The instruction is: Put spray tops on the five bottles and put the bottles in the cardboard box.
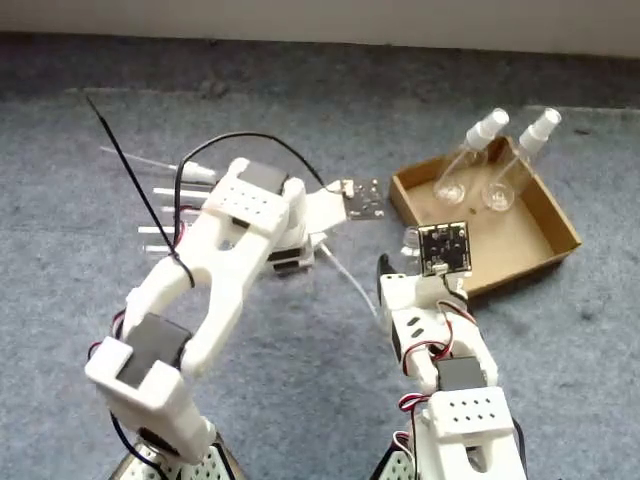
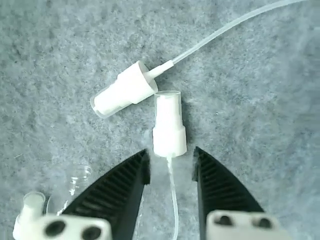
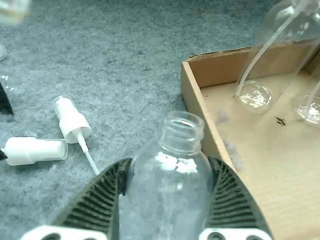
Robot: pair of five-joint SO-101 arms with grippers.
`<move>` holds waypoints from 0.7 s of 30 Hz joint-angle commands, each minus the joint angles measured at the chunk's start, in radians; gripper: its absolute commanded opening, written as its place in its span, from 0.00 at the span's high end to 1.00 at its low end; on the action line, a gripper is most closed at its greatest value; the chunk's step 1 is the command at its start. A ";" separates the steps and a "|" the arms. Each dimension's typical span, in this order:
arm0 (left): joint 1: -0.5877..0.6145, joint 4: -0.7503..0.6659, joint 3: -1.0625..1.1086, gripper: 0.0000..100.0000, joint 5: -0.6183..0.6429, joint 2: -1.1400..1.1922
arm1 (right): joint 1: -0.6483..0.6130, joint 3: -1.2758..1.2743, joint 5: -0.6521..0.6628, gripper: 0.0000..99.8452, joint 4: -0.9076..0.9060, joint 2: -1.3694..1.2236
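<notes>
My right gripper [image 3: 169,164] is shut on a clear bottle [image 3: 182,131] with a bare neck, held just beside the cardboard box [image 3: 192,95]. In the high view this gripper [image 1: 405,258] sits at the box's [image 1: 560,225] near left corner. Two bottles [image 1: 470,150] [image 1: 520,150] with spray tops stand tilted inside the box. My left gripper [image 2: 170,151] is open over the carpet, with a white spray top [image 2: 169,131] just beyond its fingertips and that top's tube lying between the fingers [image 2: 132,172]. A second spray top [image 2: 125,90] lies close by.
One more loose spray top [image 1: 195,172] with a long tube lies on the grey carpet left of the left arm [image 1: 220,270]. A clear bottle [image 2: 75,180] and that top [image 2: 30,205] lie beside the left gripper. A black cable [image 1: 135,175] crosses above the carpet.
</notes>
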State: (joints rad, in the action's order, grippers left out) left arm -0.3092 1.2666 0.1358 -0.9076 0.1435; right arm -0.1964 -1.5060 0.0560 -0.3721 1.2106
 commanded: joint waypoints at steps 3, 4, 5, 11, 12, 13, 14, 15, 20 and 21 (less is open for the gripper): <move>0.010 0.143 -0.306 0.88 -0.038 0.193 | 0.012 0.008 -0.005 0.91 0.031 0.021; 0.012 0.146 -0.335 0.88 -0.037 0.226 | 0.012 0.008 -0.005 0.91 0.031 0.021; 0.012 0.146 -0.357 0.88 -0.035 0.259 | 0.012 0.008 -0.005 0.91 0.031 0.021; 0.010 0.144 -0.453 0.88 -0.035 0.417 | 0.012 0.008 -0.003 0.91 0.031 0.021; 0.010 0.144 -0.467 0.88 -0.035 0.433 | 0.012 0.008 -0.003 0.91 0.031 0.021; 0.010 0.144 -0.478 0.88 -0.035 0.453 | 0.012 0.008 -0.003 0.91 0.031 0.021; 0.010 0.144 -0.487 0.88 -0.035 0.470 | 0.012 0.008 -0.003 0.91 0.031 0.021; 0.010 0.144 -0.493 0.88 -0.035 0.484 | 0.012 0.008 -0.002 0.91 0.031 0.021; 0.012 0.146 -0.499 0.90 -0.035 0.524 | 0.012 0.008 -0.002 0.91 0.031 0.021; 0.012 0.146 -0.499 0.92 -0.035 0.524 | 0.012 0.008 -0.002 0.91 0.031 0.021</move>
State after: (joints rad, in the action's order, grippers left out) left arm -0.3092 1.4047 -0.3245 -0.9383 0.6682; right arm -0.1964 -1.5060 0.0560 -0.3690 1.2106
